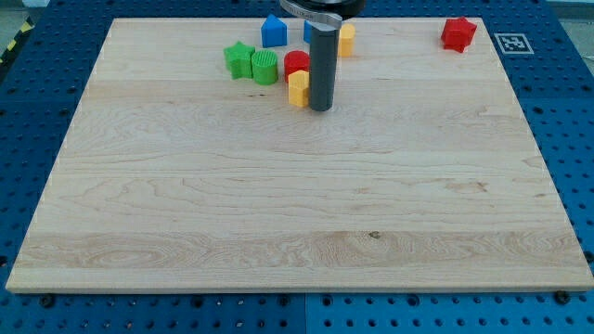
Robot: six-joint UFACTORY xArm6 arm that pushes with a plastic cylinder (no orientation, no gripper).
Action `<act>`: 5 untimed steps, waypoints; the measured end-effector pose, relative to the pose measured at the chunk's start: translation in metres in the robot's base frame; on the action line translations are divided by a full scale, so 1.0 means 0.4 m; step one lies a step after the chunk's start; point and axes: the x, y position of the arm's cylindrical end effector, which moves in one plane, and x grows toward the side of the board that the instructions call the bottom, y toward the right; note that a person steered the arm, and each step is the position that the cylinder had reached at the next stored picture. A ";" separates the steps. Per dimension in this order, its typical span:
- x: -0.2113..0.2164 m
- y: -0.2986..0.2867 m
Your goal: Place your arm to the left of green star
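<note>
Near the board's (186, 232) top edge, our tip (320, 109) rests just right of a yellow block (298, 89), with a red block (296, 63) touching that one from above. We carry no jaws, only a rod, so there is nothing to spread or pinch. The green star (238, 59) sits left of centre by the top edge, a green cylinder (264, 67) pressed to its right side. A blue block (273, 32), another yellow block (346, 39) and a red star (458, 33) near the top right corner stay clear. Our best route, we judge, swings below the cluster, then up to the star's left side, stopping short of touching it.
</note>
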 end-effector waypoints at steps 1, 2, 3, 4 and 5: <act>0.001 0.000; 0.001 0.000; 0.019 0.000; 0.053 0.000; 0.067 -0.005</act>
